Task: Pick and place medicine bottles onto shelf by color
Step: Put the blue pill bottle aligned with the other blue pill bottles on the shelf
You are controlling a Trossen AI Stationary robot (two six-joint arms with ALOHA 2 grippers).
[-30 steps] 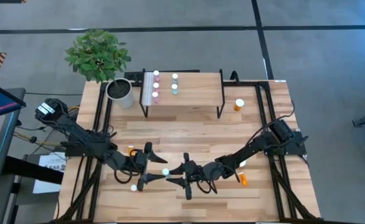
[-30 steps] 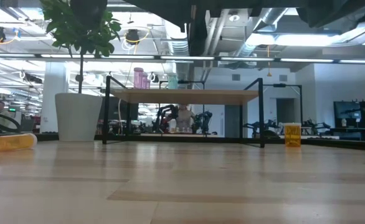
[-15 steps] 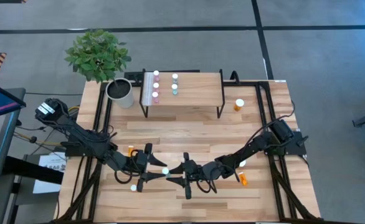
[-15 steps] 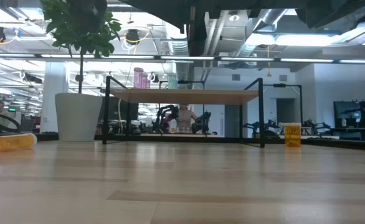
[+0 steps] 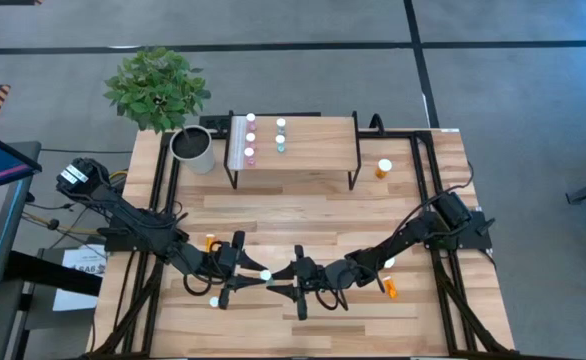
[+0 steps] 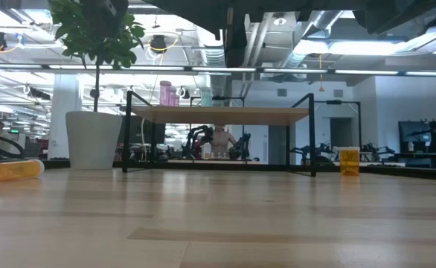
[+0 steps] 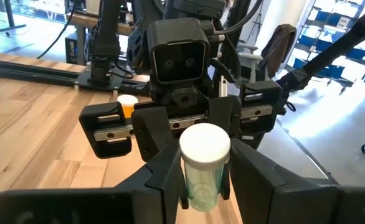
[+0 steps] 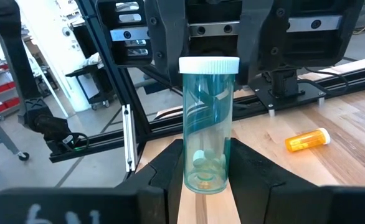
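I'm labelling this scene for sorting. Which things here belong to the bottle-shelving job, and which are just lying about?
Part of the job:
- teal bottle between both grippers
- shelf with pink bottles and teal bottles
- orange bottles on the table
- left gripper, right gripper

Just lying about:
- potted plant

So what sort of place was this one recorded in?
Most likely a robotics lab or open workshop hall. The low view shows exposed ceiling ducts and other robot arms on benches behind the wooden table; the high view shows bare concrete floor.
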